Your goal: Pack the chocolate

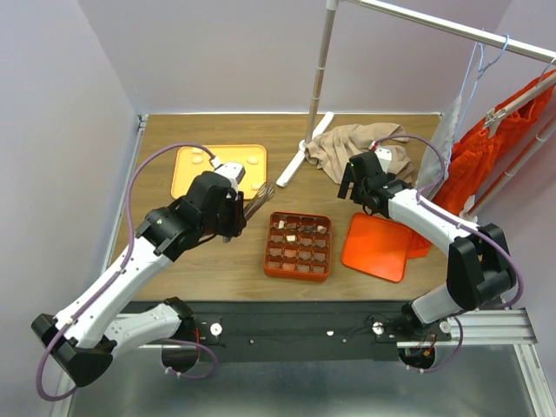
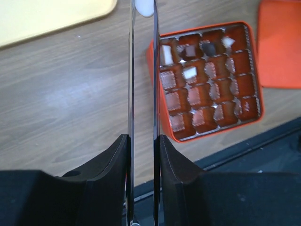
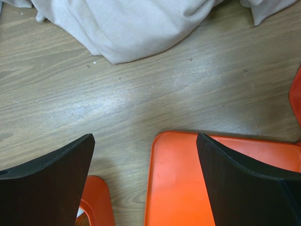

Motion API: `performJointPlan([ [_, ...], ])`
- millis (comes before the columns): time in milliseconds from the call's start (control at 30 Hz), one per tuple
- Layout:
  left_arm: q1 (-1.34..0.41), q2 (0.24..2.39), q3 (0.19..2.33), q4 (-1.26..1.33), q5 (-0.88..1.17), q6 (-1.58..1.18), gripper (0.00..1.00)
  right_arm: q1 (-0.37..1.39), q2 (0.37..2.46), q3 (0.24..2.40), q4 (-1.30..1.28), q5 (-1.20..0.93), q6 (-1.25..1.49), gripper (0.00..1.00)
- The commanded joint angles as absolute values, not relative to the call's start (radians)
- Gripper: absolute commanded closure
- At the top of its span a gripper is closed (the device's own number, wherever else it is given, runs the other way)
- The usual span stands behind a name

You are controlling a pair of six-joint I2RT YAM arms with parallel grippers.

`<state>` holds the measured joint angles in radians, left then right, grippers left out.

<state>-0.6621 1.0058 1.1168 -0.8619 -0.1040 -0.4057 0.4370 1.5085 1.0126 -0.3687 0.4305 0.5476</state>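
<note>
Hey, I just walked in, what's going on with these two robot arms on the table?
The left gripper is shut on thin metal tongs, which pinch a small cream-white chocolate lump over the wooden table beside the orange gridded box. A few of its cells hold white and brown pieces; the rest look empty. The right gripper hangs open, holding nothing, over a corner of the flat orange tray.

Both units: white link shells, black joint housings. L arm [image 1: 106, 295] and R arm [image 1: 420, 215] each w/ purple cable [image 1: 130, 221] looped alongside. Bases on black rail [image 1: 304, 330], aluminium extrusion at R end, along near edge of table [image 1: 228, 271]. Jaws matt black, curved inner faces.
</note>
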Motion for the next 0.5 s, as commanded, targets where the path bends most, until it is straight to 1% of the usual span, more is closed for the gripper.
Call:
performJointPlan([
  [0,-0.747,0.925,1.118,-0.91,-0.067,-0.498,1.0,0.434,1.5,1.023,-0.388,0.431,0.534,0.02],
  [200,-0.853,0.957,1.114,-0.962,-0.118,-0.566,1.0,0.434,1.512,1.025,-0.388,0.417,0.546,0.02],
  [333,-0.899,0.995,1.118,-0.969,-0.143,-0.592,1.0,0.434,1.506,1.022,-0.388,0.417,0.551,0.02],
  [467,-0.92,1.006,1.086,-0.997,-0.212,-0.598,1.0,0.434,1.506,1.017,-0.388,0.426,0.542,0.02],
])
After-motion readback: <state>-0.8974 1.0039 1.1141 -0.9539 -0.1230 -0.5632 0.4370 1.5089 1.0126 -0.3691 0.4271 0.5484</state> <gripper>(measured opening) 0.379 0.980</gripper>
